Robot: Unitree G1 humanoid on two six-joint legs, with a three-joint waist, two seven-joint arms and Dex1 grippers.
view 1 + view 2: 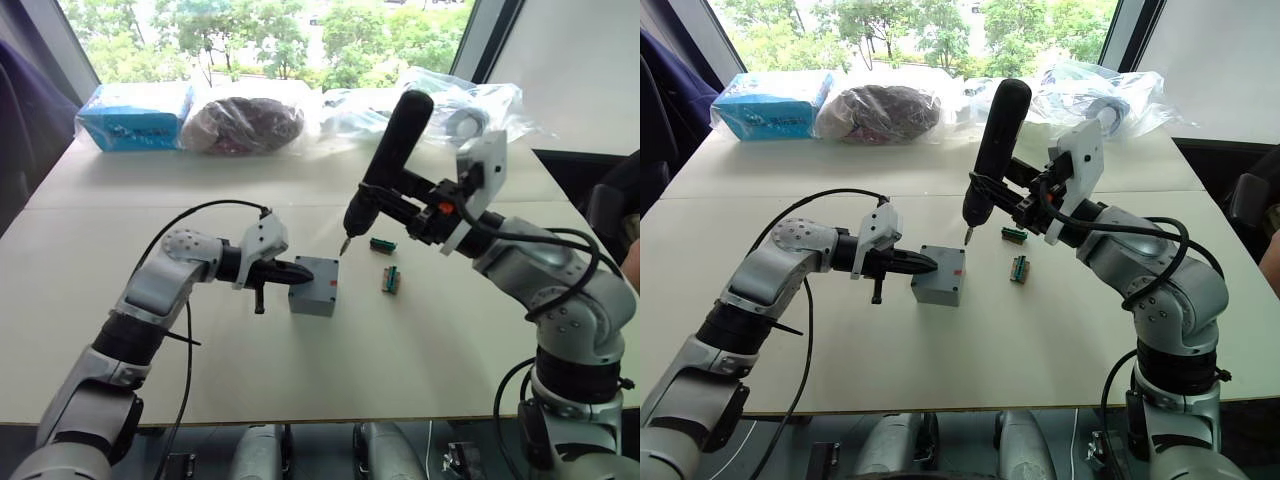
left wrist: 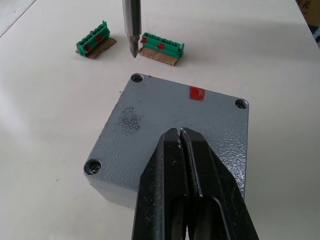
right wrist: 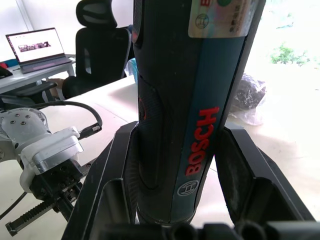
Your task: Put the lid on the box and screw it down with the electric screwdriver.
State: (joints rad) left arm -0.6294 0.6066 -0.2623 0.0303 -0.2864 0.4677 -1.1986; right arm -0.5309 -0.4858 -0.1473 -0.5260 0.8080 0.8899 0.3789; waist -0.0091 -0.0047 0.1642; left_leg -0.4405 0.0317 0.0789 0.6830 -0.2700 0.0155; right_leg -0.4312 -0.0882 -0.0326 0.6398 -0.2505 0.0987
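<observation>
Left gripper [image 1: 297, 272] sits at the near side of the box [image 1: 316, 286], fingers pressed together with nothing between them, tips resting on the lid [image 2: 170, 130] as my left wrist view has it. From the head views I read the box as 1 grey block out in the middle of the white table [image 1: 120, 330], with a red mark on its right-facing side; the left wrist view shows more: the lid already seated on the box, 3 corner screw holes visible, a small red patch on the lid's far edge, and a dark scuff near its middle. Right gripper [image 1: 1015, 205] is clamped on the electric screwdriver [image 1: 992, 150], 1 finger on each side of the dark barrel, which my right wrist view confirms along with the red lettering on the blue body. Screwdriver is tilted, butt end up and away, bit pointing down. The head views place the bit tip above the table just beyond the box's far right corner; the left wrist view shows the tip hanging past the corner hole, between the 2 green connector blocks [image 2: 161, 44] lying on the table, not in any hole. Along the far edge of the table the head views show a blue carton [image 1: 136, 115] and plastic bags [image 1: 245, 123]. The right wrist view picks up an office chair [image 3: 102, 35] and a laptop [image 3: 35, 47] behind.
</observation>
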